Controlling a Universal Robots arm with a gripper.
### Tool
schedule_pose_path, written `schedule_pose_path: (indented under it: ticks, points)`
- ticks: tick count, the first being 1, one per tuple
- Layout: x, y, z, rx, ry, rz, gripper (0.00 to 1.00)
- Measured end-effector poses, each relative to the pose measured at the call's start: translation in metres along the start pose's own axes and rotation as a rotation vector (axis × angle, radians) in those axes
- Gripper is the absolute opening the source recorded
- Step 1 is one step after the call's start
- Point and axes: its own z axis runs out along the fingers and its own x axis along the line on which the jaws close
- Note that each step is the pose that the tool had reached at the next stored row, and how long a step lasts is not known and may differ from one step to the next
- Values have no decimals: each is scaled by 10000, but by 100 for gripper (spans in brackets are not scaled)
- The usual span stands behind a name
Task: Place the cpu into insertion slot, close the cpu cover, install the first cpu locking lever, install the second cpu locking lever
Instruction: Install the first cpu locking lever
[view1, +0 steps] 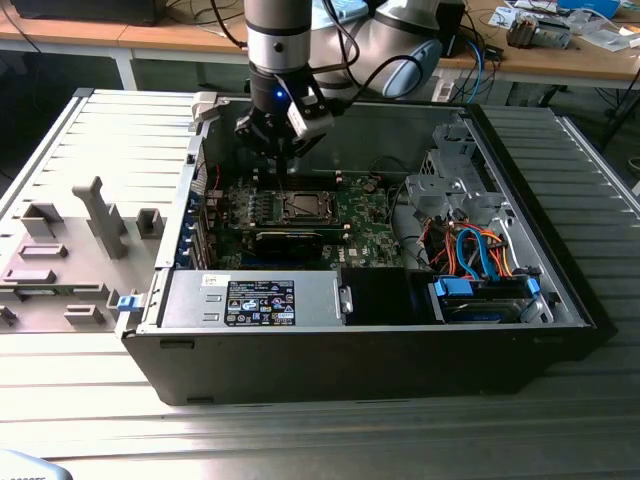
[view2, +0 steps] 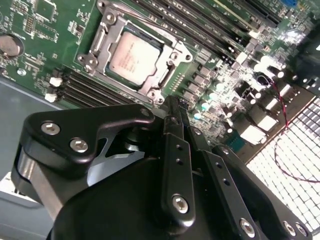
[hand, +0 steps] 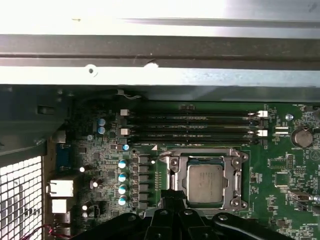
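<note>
Mobo (hand: 280, 165): 1 cpu (hand: 205, 182); 1 pincer (view2: 172, 107) near

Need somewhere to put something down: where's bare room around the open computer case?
The ribbed grey metal table is bare in front of the black computer case and on the exterior view's right of it. Inside is crowded: green motherboard, orange and blue cables.
</note>
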Motion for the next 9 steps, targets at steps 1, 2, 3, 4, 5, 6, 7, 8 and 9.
schedule_pose_path:
  ticks: [1, 2, 3, 4, 5, 6, 7, 8, 9]
  points:
    - [9, 0, 0, 0, 0, -1, 11]
    - [17, 0, 0, -1, -1, 0, 11]
    - [24, 1, 0, -1, 0, 0, 11]
    - [33, 1, 0, 1, 0, -1, 11]
    - [43, 2, 0, 0, 0, -1, 11]
    - [48, 3, 0, 0, 0, -1, 11]
    - [52, 4, 0, 0, 0, 0, 11]
    - [59, 4, -1, 1, 0, -1, 11]
    - [63, 6, -1, 0, 0, 0, 11]
